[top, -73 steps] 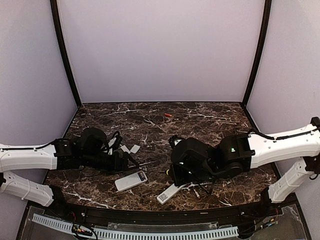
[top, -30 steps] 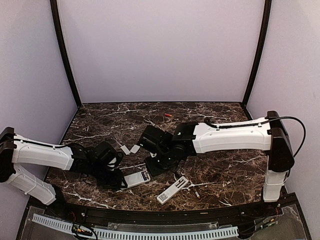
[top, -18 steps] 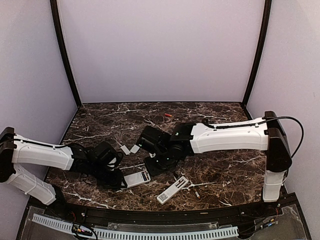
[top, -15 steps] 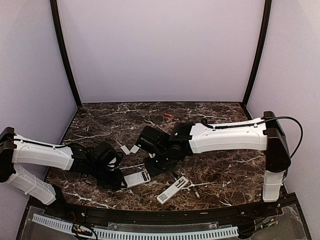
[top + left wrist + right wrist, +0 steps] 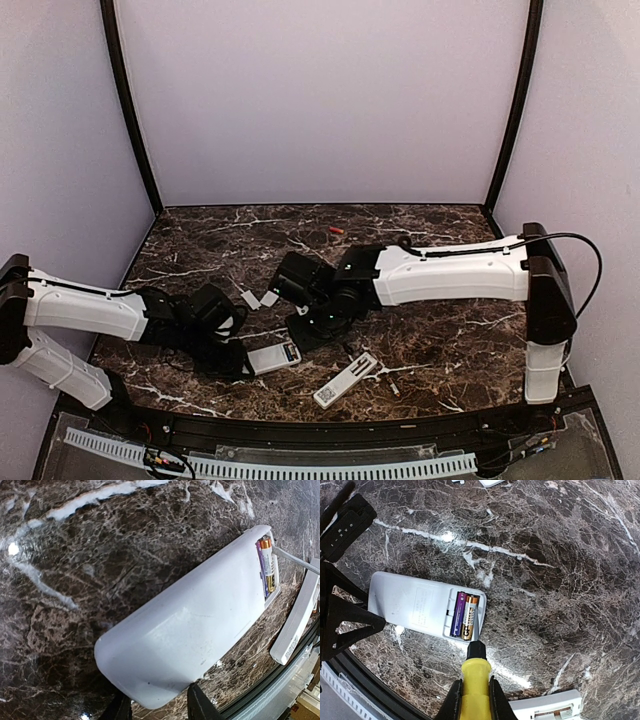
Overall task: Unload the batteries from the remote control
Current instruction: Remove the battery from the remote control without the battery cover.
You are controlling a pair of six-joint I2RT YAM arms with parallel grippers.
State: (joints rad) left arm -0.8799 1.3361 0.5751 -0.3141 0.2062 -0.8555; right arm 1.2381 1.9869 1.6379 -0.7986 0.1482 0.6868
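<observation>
Dark marble table [image 5: 420,240], lilac walls [image 5: 320,100]. Batteries [image 5: 464,615] paired in remote [image 5: 410,607], long axes across its width. Left gripper [image 5: 157,707] clamping remote end; right gripper [image 5: 475,700] clamping yellow-handled tool [image 5: 475,669].

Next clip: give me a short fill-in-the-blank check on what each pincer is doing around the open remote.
1. The right pincer is shut on a screwdriver with a ____ handle.
2. The open compartment of the remote holds ____ batteries, with the screwdriver tip beside them.
3. The left pincer grips the ____ by one end.

Missing words: yellow; two; remote
</observation>
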